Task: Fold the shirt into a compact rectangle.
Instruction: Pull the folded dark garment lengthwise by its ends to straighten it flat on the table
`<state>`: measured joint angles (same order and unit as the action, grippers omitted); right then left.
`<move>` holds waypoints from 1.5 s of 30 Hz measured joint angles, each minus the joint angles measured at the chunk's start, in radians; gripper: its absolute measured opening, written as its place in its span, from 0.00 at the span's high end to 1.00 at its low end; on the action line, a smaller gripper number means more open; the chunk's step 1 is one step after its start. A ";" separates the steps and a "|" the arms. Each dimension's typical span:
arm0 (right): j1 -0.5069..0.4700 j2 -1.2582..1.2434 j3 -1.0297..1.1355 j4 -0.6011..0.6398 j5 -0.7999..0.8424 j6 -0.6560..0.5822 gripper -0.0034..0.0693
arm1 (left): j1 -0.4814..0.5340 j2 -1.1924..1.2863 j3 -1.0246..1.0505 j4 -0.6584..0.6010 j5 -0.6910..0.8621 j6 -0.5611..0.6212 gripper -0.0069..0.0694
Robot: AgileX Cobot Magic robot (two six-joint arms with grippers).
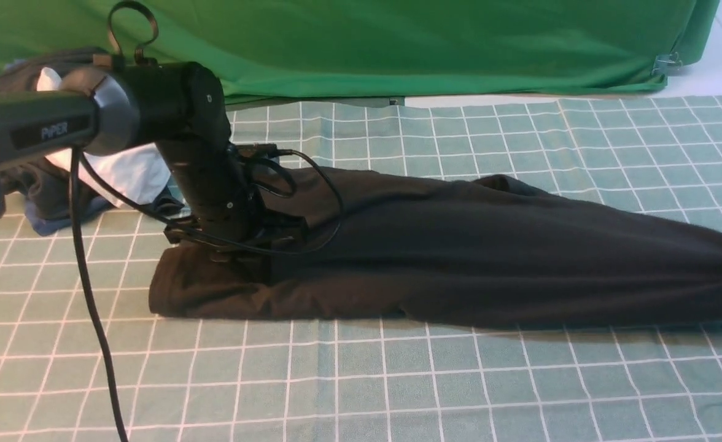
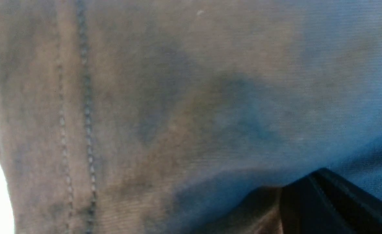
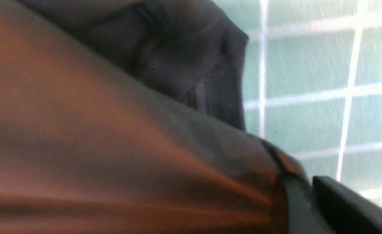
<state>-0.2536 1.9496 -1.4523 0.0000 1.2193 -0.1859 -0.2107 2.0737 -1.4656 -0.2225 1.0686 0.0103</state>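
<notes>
One long black shirt [image 1: 459,258] lies bunched across the checked tabletop [image 1: 398,380], running off to my right. My left claw [image 1: 226,248] sits down on its left end; my right claw [image 3: 308,204] is against its cloth too. Both are closed. Behind lie a white garment [image 1: 128,172] and a green backdrop [image 1: 398,43].
</notes>
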 joint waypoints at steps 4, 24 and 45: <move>-0.008 0.002 0.008 -0.055 0.003 0.048 0.58 | -0.001 -0.016 0.005 -0.005 0.019 -0.003 0.90; 0.165 0.109 -0.076 0.101 -0.154 -0.161 0.36 | -0.001 -0.221 0.013 0.013 0.018 -0.005 0.90; 0.165 0.144 -0.081 0.139 -0.130 -0.137 0.43 | -0.001 -0.227 0.014 0.015 0.006 -0.005 0.90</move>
<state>-0.0890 2.0932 -1.5337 0.1389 1.0888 -0.3228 -0.2118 1.8471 -1.4518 -0.2076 1.0744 0.0056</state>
